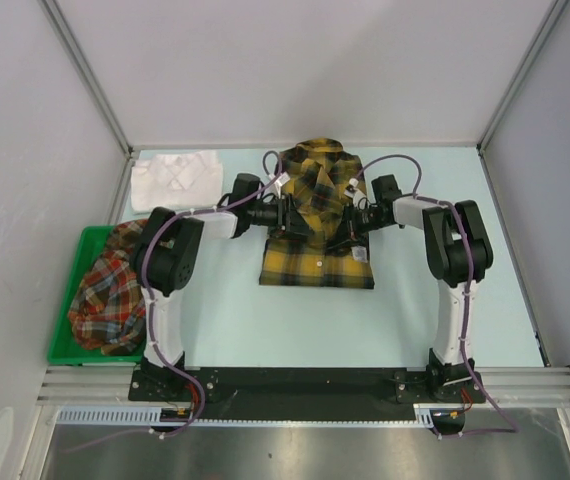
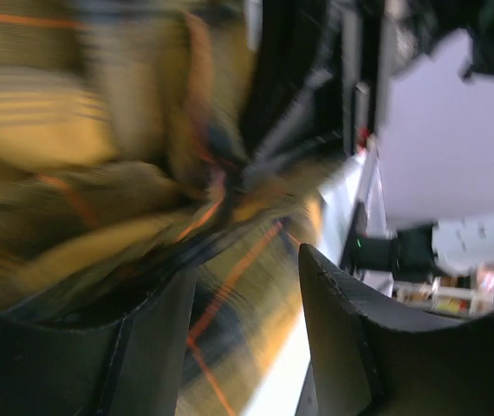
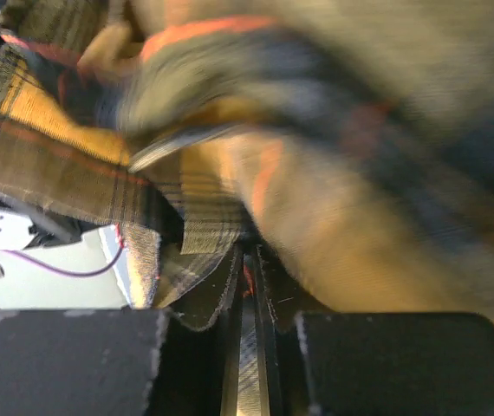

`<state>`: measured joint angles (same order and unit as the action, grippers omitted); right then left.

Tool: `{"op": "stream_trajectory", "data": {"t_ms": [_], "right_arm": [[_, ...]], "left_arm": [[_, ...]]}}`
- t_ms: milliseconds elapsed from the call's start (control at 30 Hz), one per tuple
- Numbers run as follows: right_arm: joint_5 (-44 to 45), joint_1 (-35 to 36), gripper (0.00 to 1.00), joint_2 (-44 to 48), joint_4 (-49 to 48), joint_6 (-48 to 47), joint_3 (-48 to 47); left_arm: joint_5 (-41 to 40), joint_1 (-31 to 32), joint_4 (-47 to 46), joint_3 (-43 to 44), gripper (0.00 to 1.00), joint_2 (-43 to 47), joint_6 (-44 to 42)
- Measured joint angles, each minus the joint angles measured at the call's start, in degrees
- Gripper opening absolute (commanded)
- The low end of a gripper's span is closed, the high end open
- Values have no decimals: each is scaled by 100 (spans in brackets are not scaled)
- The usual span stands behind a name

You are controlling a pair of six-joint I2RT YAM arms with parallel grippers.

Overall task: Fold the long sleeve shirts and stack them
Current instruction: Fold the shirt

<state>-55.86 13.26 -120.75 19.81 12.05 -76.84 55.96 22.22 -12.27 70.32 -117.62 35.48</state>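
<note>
With my right gripper pinching the yellow-and-black plaid shirt and my left gripper gaping, I am risking dragging the fold crooked across the table.

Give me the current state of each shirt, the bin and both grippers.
yellow plaid shirt: partly folded, upper part bunched between the grippers.
white shirt: folded, at the far left of the table.
red plaid shirt: crumpled, unfolded, in the bin.
green bin: holds only the red plaid shirt.
left gripper: open, at the yellow plaid shirt.
right gripper: shut on the yellow plaid shirt.
</note>
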Motion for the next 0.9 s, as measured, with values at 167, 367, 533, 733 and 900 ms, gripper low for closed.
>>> {"op": "stream_trajectory", "data": {"t_ms": [167,367,533,733,900], "right_arm": [[136,-61,22,-254,-94,66,-4],[144,-81,27,-190,-4,-57,-63],[122,-199,26,422,291,-431,-63],[-79,79,26,1012,184,-610,-173],[-197,592,25,841,-155,-476,-223]], "left_arm": [[-514,-28,-28,219,58,-678,313],[-354,-39,15,330,62,-719,168],[-271,-201,348,-114,60,225,-323],[-168,-863,304,-640,59,1257,-402],[-181,-981,323,-922,58,1331,-435]]}}
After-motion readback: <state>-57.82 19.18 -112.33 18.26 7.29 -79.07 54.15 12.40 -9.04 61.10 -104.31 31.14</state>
